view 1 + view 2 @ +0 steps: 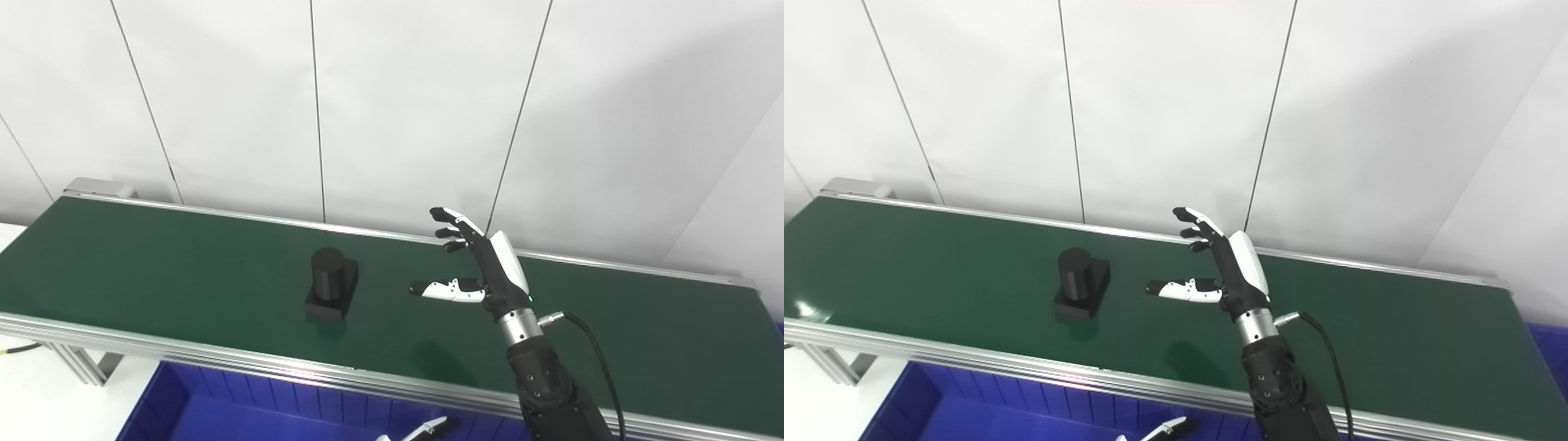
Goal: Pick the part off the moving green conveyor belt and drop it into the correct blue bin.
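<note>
Black part (331, 283) — a cylinder on a square base — stood mid-belt on the green conveyor belt (153, 257), nearer its front edge; the right hand (484, 269) waited beside it, fingers spread, empty — likely poised to grasp.

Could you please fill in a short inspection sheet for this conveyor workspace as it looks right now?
Surface: long green conveyor belt with silver aluminium side rails, bare apart from one part.
Job's things: black part, a cylinder on a square base, upright on the belt; blue plastic bin below the near rail.
Clutter: nothing seen.
Hands: right hand open above the belt, beside the part and apart from it, fingers spread; left hand only a tip at the bottom edge, state unclear.
Cables: black cable from the right wrist.
Surroundings: white panelled wall behind the belt.
</note>
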